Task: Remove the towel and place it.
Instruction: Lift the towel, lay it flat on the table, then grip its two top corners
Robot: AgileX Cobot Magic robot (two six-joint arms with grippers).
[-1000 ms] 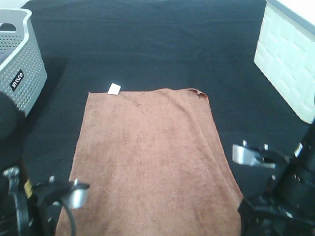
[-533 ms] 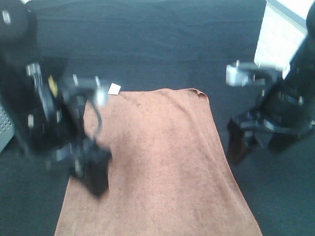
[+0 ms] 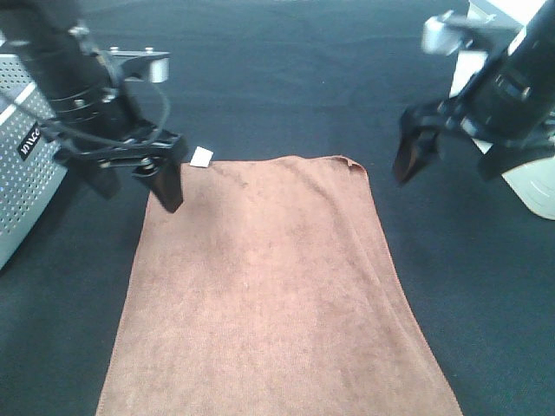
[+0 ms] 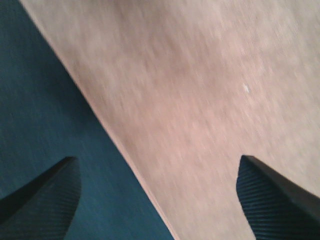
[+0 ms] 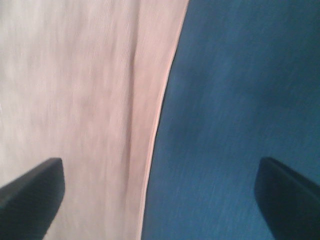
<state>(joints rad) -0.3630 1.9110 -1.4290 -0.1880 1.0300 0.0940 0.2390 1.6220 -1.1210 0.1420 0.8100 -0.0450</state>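
1. The brown towel (image 3: pixel 269 295) is lying spread flat on the black desk (image 3: pixel 286 87), with its long sides running from the near edge towards the middle.
2. Its small white tag (image 3: pixel 201 156) is sticking out at the far left corner, and the far right corner is curling up a little.
3. The left gripper (image 3: pixel 130 180) is hanging over that far left corner with its fingers spread wide apart and gripping nothing. One finger (image 3: pixel 167 184) is pointing down at the towel's left edge, just beside the tag; it is not touching the cloth.
4. In the left wrist view the towel's edge is passing between the fingers of the left gripper (image 4: pixel 160 200), one over the cloth and one over the desk.
5. The right gripper (image 3: pixel 455 156) is hovering near the far right corner, fingers likewise wide apart and empty.
6. In the right wrist view the towel's stitched edge is running between the fingers of the right gripper (image 5: pixel 160 200), again one over cloth and one over desk.
7. A grey perforated basket (image 3: pixel 26 165) is standing at the left, and a white bin (image 3: pixel 533 186) at the right, both well apart from the towel.
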